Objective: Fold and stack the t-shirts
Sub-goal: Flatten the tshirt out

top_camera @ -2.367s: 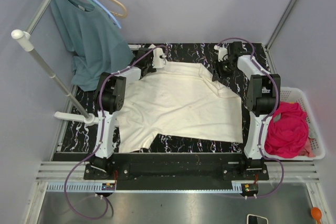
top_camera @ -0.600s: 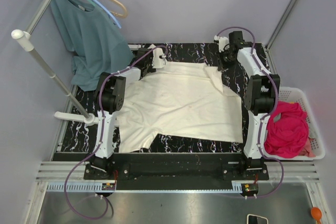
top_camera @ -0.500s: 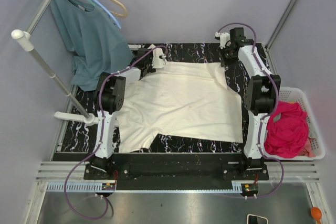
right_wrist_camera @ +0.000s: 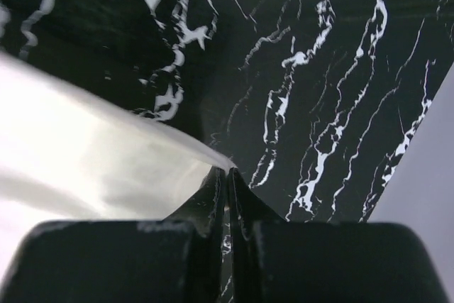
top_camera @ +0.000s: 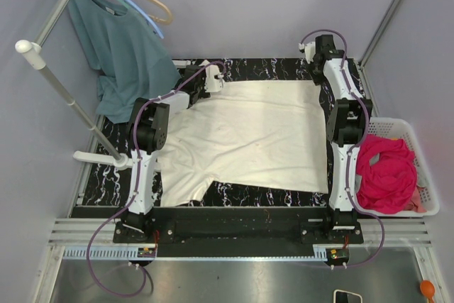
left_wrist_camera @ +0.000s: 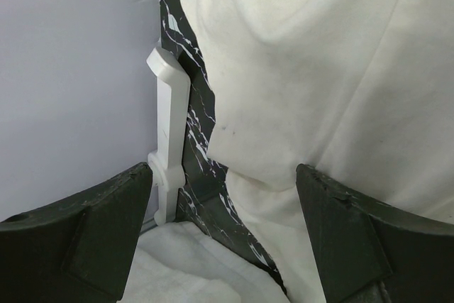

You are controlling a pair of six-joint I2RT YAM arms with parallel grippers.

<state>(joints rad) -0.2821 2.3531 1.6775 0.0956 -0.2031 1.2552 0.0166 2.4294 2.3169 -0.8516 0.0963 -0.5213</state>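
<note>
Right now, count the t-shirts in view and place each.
3: cream t-shirt spread on the table, pink t-shirt in the basket, teal t-shirt hanging; more may hide underneath.

Black marbled table, white basket, clothes rack

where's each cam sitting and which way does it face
Top external: above and behind the bases, looking down on the cream t-shirt; both arms show.
Left wrist: on the left arm, facing that shirt through the open left gripper.
Right wrist: along the right gripper, shut on the shirt's corner.
Shared: all see the cream t-shirt.
</note>
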